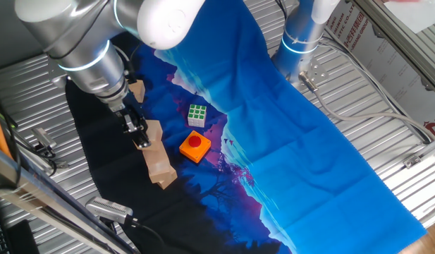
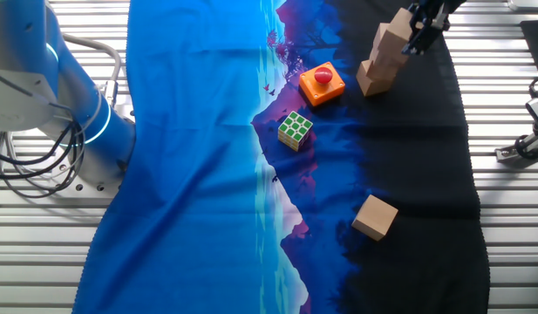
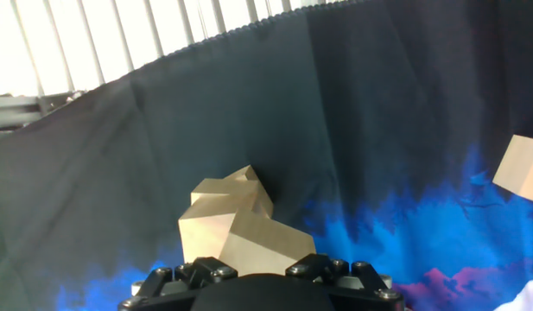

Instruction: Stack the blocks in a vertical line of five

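From my station, a blue-and-black cloth (image 1: 323, 141) covered the slatted table (image 1: 34, 92). The gripper (image 1: 138, 135) sat at the top of a leaning stack of blocks (image 2: 384, 54); I couldn't tell its opening. One spare block (image 2: 375, 217) lay apart.

The blocks (image 1: 158, 161) look like pale, matt, bare wood with smooth faces. Under them lies a soft cloth (image 2: 207, 174), matt and slightly wrinkled. The worktop (image 1: 20, 85) around the cloth is ribbed bare metal with a dull shine. The claw (image 1: 141, 138) is black, matt metal with visible screws.
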Motion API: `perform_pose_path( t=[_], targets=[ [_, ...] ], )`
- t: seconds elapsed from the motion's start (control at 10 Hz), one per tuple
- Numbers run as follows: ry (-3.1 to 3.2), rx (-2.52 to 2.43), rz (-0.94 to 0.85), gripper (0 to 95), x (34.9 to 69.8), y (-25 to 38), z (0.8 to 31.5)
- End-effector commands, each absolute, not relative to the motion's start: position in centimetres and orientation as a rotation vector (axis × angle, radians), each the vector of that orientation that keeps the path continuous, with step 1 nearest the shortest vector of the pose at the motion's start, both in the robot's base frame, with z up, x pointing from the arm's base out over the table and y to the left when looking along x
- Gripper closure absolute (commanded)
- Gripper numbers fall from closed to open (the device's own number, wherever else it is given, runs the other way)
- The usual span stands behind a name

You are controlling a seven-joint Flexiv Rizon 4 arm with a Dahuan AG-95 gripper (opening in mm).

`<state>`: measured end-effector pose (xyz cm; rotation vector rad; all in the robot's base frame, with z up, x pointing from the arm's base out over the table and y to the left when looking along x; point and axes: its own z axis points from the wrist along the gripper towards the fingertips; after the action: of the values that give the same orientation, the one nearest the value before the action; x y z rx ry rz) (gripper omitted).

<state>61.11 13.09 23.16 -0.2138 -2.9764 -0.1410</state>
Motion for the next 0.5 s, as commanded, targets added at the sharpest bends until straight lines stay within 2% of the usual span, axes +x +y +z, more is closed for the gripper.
perform_pose_path(
  t=[0.1, 0.5],
  targets=[
    [-2.997, 0.152, -0.01, 95.0, 61.17, 13.1, 23.17],
    [-2.996, 0.269, -0.038, 95.0, 61.17, 13.1, 23.17]
  ],
)
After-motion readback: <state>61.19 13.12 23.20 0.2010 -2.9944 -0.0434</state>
